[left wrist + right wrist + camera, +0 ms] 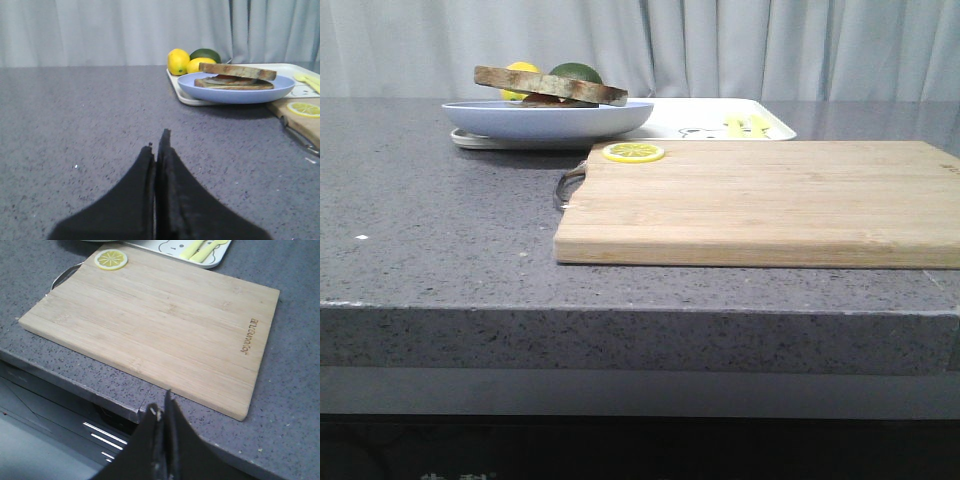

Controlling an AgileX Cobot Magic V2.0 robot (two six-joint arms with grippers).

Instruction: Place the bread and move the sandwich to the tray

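Note:
The sandwich (552, 87), brown-crusted slices stacked on a round pale blue plate (548, 118), sits at the left end of the white tray (720, 122) at the back. It also shows in the left wrist view (235, 76) on the plate (235, 92) and tray (186, 95). The top slice (238, 71) is thick with a speckled crumb. My left gripper (157, 145) is shut and empty, low over the grey counter, well short of the plate. My right gripper (161, 407) is shut and empty over the counter's front edge, near the cutting board. Neither gripper shows in the front view.
A light wooden cutting board (770, 200) lies in front of the tray, with a lemon slice (633, 152) on its far left corner and a metal handle (568, 186). Two lemons (178, 62) and an avocado (206, 53) sit behind the plate. The counter's front edge (75, 382) is close.

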